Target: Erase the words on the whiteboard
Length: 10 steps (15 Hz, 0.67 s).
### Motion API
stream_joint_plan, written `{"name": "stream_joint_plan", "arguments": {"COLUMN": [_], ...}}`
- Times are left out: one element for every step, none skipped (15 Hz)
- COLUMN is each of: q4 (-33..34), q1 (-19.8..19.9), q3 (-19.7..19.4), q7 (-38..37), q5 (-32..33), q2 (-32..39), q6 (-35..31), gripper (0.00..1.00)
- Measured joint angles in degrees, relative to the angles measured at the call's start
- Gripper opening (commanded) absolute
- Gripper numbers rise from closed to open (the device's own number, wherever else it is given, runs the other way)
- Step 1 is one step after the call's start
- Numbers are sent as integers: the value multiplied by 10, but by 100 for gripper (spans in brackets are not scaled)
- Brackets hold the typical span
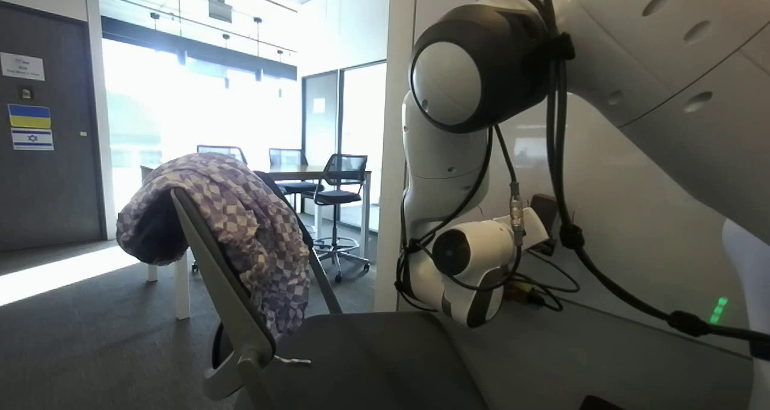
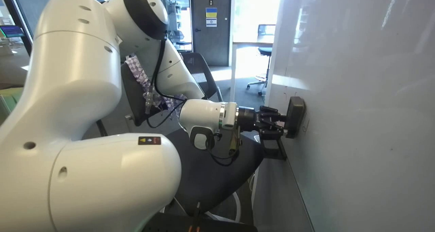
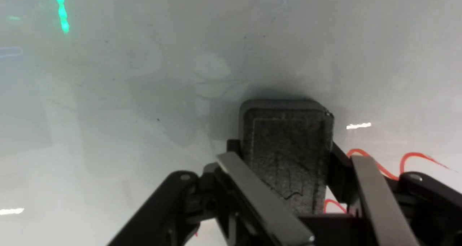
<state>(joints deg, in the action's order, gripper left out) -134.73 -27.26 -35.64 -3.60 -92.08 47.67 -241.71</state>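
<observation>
The whiteboard (image 2: 367, 123) is a large glossy white panel; it fills the wrist view (image 3: 108, 130) and stands behind the arm in an exterior view (image 1: 643, 217). The words are thin red strokes (image 3: 417, 154) right of and below the eraser in the wrist view, partly hidden by the fingers and eraser. Faint bits of them show around the eraser in an exterior view (image 2: 305, 125). My gripper (image 2: 281, 121) is shut on a dark grey eraser (image 2: 295, 117), its fingers on both sides of it (image 3: 285, 137). The eraser's face is against or very near the board; I cannot tell which.
A dark chair seat (image 2: 207, 174) stands below the arm, close to the board. A purple checkered jacket (image 1: 240, 229) hangs over the chair back. A black bracket (image 2: 274, 152) sits below the gripper at the board's lower edge. Loose cables (image 1: 558, 157) hang along the arm.
</observation>
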Motion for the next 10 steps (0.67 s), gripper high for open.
{"name": "stream_joint_plan", "arguments": {"q4": [3, 8, 15, 23, 33, 43, 54, 64, 74, 82], "q1": [-5, -11, -12, -16, -20, -25, -33, -41, -47, -48], "q3": [-6, -11, -11, -13, -15, -15, -17, -20, -22, -22], "q7": [0, 1, 4, 8, 15, 22, 31, 40, 50, 57], "q5": [3, 8, 16, 19, 24, 29, 31, 31, 31, 31], "q2": [1, 3, 4, 5, 8, 10, 12, 15, 17, 18], "q6": [2, 3, 1, 3, 2, 2, 2, 2, 2, 2], "gripper": [33, 33, 33, 33, 33, 33, 33, 33, 33, 33]}}
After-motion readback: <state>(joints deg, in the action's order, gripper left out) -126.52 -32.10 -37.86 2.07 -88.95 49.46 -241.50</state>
